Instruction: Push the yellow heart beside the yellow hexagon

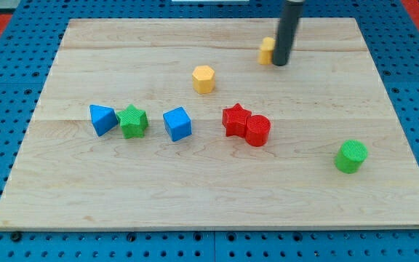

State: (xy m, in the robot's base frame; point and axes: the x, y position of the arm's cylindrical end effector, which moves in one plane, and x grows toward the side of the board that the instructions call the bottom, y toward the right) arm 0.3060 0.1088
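The yellow heart (267,50) lies near the view's top, right of centre, partly hidden behind my rod. My tip (280,63) rests against the heart's right side. The yellow hexagon (204,78) sits below and to the left of the heart, roughly a hand's width away, standing alone on the wooden board (122,189).
A blue triangle (102,118) touches a green star (133,121) at the view's left. A blue cube (177,123) sits in the middle. A red star (235,119) touches a red cylinder (257,130). A green cylinder (351,156) stands at the right.
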